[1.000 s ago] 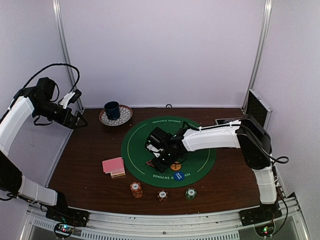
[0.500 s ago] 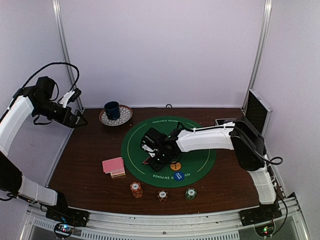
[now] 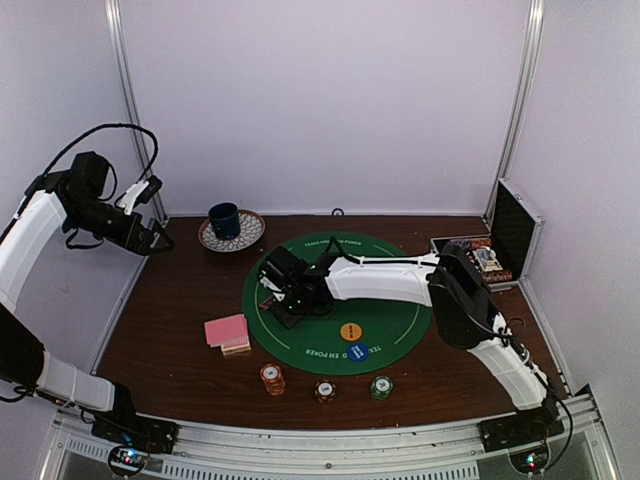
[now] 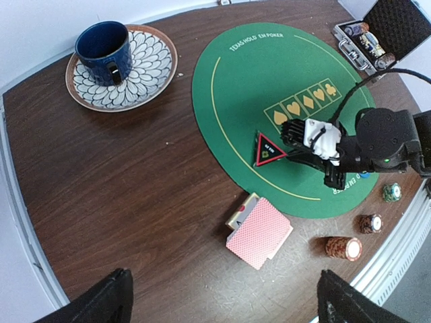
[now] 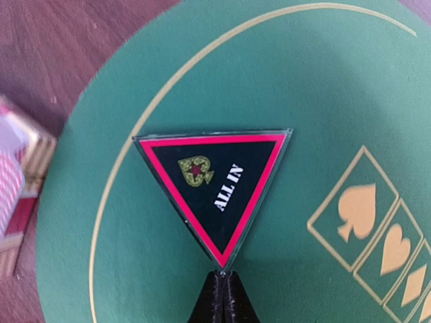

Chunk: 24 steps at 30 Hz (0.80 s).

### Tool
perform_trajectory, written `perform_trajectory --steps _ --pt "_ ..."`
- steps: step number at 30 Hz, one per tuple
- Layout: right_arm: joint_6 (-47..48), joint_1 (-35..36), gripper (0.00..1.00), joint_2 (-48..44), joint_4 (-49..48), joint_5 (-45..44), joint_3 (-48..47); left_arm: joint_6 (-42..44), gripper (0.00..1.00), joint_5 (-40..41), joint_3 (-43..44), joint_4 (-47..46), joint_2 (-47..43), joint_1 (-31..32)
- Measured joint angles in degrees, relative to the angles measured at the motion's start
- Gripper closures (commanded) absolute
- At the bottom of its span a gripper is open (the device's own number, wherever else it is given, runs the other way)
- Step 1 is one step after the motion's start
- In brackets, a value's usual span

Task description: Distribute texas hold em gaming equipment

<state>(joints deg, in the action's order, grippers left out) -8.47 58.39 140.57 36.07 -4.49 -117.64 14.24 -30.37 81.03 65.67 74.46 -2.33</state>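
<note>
Black-red triangular marker (image 5: 217,185), printed "ALL IN" beside a spade emblem, sits at the 9 o'clock side of the green mat (image 3: 390,300), just inside its yellow ring line. The right end effector (image 5: 220,276) has its two fingers pressed together with no gap, pinched on the marker's nearest corner. Whether the marker lies flat on the mat or is raised a little, I cannot tell.

The left end effector (image 3: 160,243) hangs high above the table (image 3: 170,320) at its 9 o'clock edge, and its fingers (image 4: 108,299) are spread wide with nothing between them.

The pink-backed playing cards (image 3: 228,332) lie on the table at 8 o'clock from the mat, just off it. The orange button (image 3: 351,331) and the blue button (image 3: 358,351) rest close together on the mat towards 6 o'clock. Three small piles of poker chips (image 3: 324,390) stand in a row on the table past the mat's 6 o'clock rim.

A dark blue cup (image 4: 102,46) stands on a patterned saucer (image 4: 151,70) at 11 o'clock from the mat. An open metal case (image 3: 480,255) sits at 2 o'clock.
</note>
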Motion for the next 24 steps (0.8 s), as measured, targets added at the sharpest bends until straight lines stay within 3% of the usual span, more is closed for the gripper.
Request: perform_trajectory --steps 8,18,21,24 --pt "2.1 -0.8 1.0 7.4 0.3 0.3 -11.9 0.0 0.02 0.5 0.0 0.5 0.0 0.0" --pt "3.2 -1.6 0.99 12.4 0.1 2.7 -20.1 0.3 0.02 0.8 0.1 0.6 0.1 0.0" --pt "3.2 -1.7 0.92 12.5 0.1 3.1 -20.2 0.3 0.03 0.8 0.1 0.6 0.2 0.0" --pt "3.2 -1.7 0.74 12.3 -0.4 3.1 -19.6 0.3 0.02 0.8 0.1 0.7 0.2 0.0"
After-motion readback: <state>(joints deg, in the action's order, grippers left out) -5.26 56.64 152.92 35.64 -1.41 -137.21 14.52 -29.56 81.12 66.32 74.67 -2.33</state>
